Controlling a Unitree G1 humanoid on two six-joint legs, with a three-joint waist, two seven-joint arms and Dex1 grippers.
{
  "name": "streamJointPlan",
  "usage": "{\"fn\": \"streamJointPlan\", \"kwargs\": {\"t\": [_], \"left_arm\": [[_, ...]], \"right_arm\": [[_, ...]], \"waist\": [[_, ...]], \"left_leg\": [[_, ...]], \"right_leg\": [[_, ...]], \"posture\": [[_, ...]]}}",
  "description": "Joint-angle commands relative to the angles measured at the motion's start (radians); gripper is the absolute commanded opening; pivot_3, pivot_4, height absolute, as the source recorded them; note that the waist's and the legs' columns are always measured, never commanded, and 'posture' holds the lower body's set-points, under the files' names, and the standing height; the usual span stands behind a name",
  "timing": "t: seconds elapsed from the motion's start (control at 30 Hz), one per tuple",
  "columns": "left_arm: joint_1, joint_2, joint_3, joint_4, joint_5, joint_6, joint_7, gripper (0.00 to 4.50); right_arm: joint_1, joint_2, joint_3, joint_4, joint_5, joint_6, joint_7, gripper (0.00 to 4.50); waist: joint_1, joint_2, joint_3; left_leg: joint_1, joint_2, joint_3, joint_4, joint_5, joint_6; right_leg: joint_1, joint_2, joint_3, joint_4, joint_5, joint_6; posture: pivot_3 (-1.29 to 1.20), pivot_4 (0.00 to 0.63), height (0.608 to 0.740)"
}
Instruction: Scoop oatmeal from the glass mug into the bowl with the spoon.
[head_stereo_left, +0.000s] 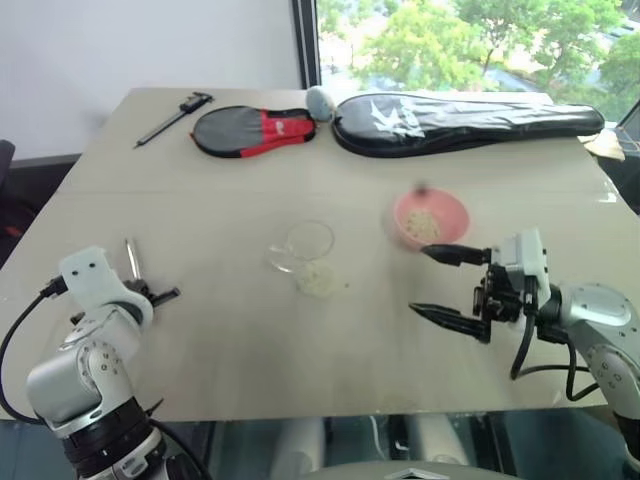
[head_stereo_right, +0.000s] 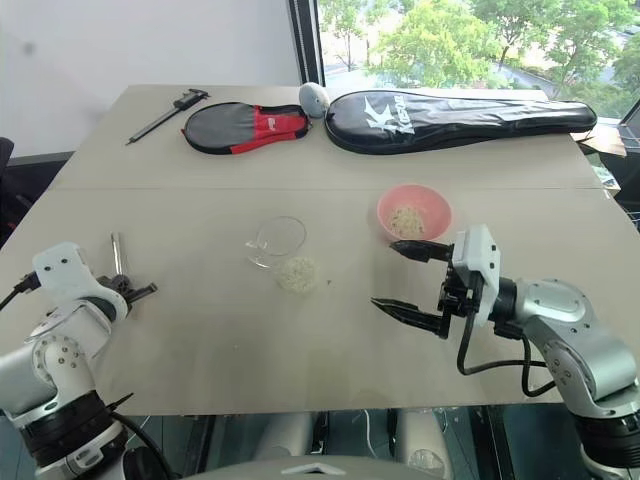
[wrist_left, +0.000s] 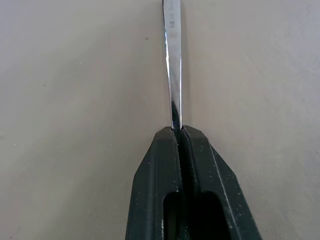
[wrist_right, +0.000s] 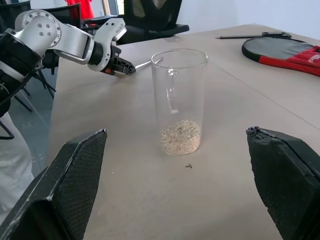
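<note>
While the left tool (wrist_left: 179, 131) pinches it, spoon (wrist_left: 172, 60) lies seemingly flat, pointing away

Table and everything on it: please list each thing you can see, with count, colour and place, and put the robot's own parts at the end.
Clear glass mug: one, colourless, upright at table centre.
Oatmeal: pale beige flakes, some in the mug bottom, some in the bowl.
Round pink bowl: one, right of the mug.
Slim silver metal spoon: one, near left edge.
Racket covers: black-and-red, long black, far side.
Dark caliper tool: one, far left.
Beige table: one.
Left gripper: shut on the spoon handle.
Right gripper: open, facing the mug.
</note>
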Motion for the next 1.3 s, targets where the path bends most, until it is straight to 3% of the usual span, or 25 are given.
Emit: {"fn": "streamJointPlan", "kwargs": {"t": [0.03, 0.23, 0.5, 0.7, 0.87, 1.07, 1.3], "left_arm": [[0.023, -0.017, -0.003, 0.005, 0.003, 0.034, -0.004, 0.01], [0.004, -0.028, 0.016, -0.038, -0.002, -0.154, -0.026, 0.01], [0.004, 0.078, -0.084, -0.097, 0.077, -0.498, -0.134, 0.01], [-0.008, 0.218, -0.313, -0.143, 0.156, -0.733, -0.335, 0.01], [-0.095, 0.294, -0.5, -0.089, 0.215, -0.883, -0.484, 0.01], [-0.163, 0.311, -0.567, -0.037, 0.181, -0.984, -0.629, 0.01], [-0.172, 0.316, -0.591, -0.034, 0.151, -1.031, -0.741, 0.01]], "right_arm": [[-0.023, 0.005, -0.004, -0.003, 0.009, -0.005, 0.0, 4.5], [-0.056, 0.016, -0.006, 0.02, 0.016, 0.005, -0.015, 4.5], [-0.161, 0.064, -0.043, 0.063, 0.071, 0.073, -0.112, 4.5], [-0.4, 0.158, -0.03, 0.118, 0.073, 0.218, -0.368, 4.5], [-0.644, 0.284, -0.01, 0.241, 0.133, 0.37, -0.49, 4.5], [-0.8, 0.421, -0.077, 0.385, 0.328, 0.578, -0.597, 4.5], [-0.914, 0.525, -0.137, 0.546, 0.38, 0.623, -0.702, 4.5]], "waist": [[0.0, 0.0, 0.0], [0.0, -0.001, 0.0], [-0.001, -0.005, 0.002], [-0.001, -0.004, 0.002], [-0.002, -0.002, 0.003], [-0.005, -0.002, 0.004], [-0.004, -0.002, 0.004]], "left_leg": [[0.0, 0.0, 0.0, 0.0, 0.0, 0.0], [0.0, 0.0, 0.0, 0.0, 0.0, 0.0], [-0.001, 0.0, 0.0, 0.0, 0.0, 0.0], [-0.002, 0.0, 0.001, 0.001, 0.0, 0.0], [-0.002, 0.001, 0.001, 0.0, 0.0, 0.0], [-0.006, 0.002, 0.001, -0.001, 0.0, -0.001], [-0.019, 0.001, 0.002, 0.001, 0.003, -0.005]], "right_leg": [[0.0, 0.0, 0.0, 0.0, 0.0, 0.0], [0.0, 0.0, 0.0, 0.0, 0.0, 0.0], [0.0, 0.0, 0.0, -0.001, 0.0, -0.002], [-0.001, 0.0, 0.0, -0.001, 0.001, -0.002], [-0.002, 0.0, 0.0, 0.0, 0.002, -0.002], [-0.007, 0.001, -0.001, 0.0, 0.004, 0.001], [-0.017, 0.001, -0.001, 0.0, 0.004, 0.002]], "posture": [[0.0, 0.15, 0.74], [0.0, 0.15, 0.74], [0.0, 0.15, 0.74], [0.0, 0.15, 0.74], [0.0, 0.15, 0.74], [0.0, 0.15, 0.74], [0.0, 0.15, 0.74]]}}
